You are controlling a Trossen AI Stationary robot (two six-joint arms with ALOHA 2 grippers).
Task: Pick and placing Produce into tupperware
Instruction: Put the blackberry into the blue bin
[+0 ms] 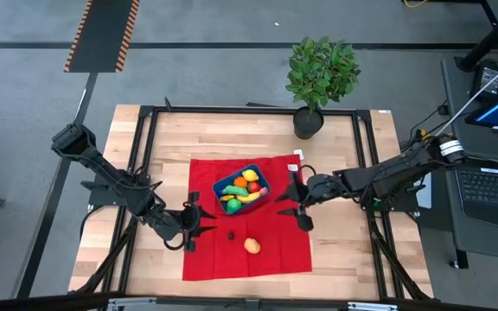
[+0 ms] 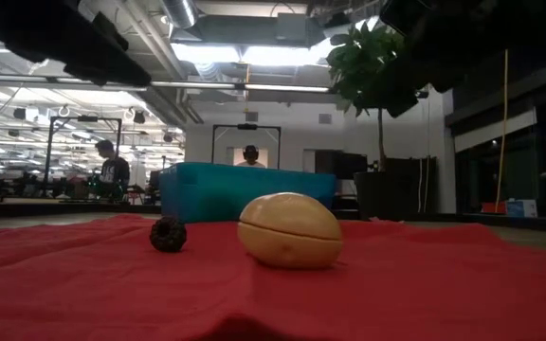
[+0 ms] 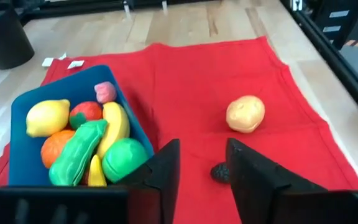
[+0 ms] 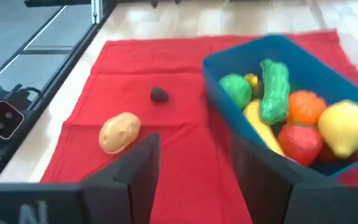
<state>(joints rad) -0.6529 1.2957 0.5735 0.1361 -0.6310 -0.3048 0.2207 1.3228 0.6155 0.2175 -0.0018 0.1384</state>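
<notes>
The blue tupperware [image 1: 240,192] stands on a red cloth [image 1: 275,250], with several pieces of produce inside: a lemon [image 3: 47,117], an orange, a tomato, a banana and green pieces. A tan potato [image 1: 252,245] and a small dark berry [image 1: 231,233] lie loose on the cloth near the table's front. My left gripper [image 1: 204,219] hovers open at the tupperware's near left, and the berry [image 3: 220,173] lies just beyond its fingertips. My right gripper [image 1: 294,204] hovers open just right of the tupperware. Neither has anything between its fingers.
A potted plant [image 1: 321,78] stands at the table's far edge. A black frame [image 1: 145,155] runs around the tabletop. A laptop [image 1: 491,186] sits off the table to the right. People show in the room behind, in the low view.
</notes>
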